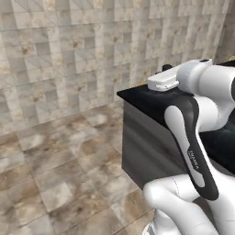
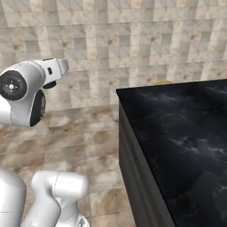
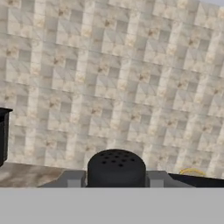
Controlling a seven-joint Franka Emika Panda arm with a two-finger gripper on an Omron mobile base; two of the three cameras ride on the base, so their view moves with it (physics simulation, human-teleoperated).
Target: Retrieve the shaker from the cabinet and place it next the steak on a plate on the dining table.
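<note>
gripper (image 3: 116, 177): clamped on shaker (image 3: 116, 168), bottom centre of hand view
counter (image 2: 177, 133): black marble, right half of right base view

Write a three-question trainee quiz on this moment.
1. True or false: the end effector is shut on the shaker.
2. Multiple choice: the top of the dining table is A) black marble, B) white tile, C) tan wood.
3. Fill the blank: the wall beyond the dining table is covered in beige ___.

Key: 1 true; 2 A; 3 tiles.
</note>
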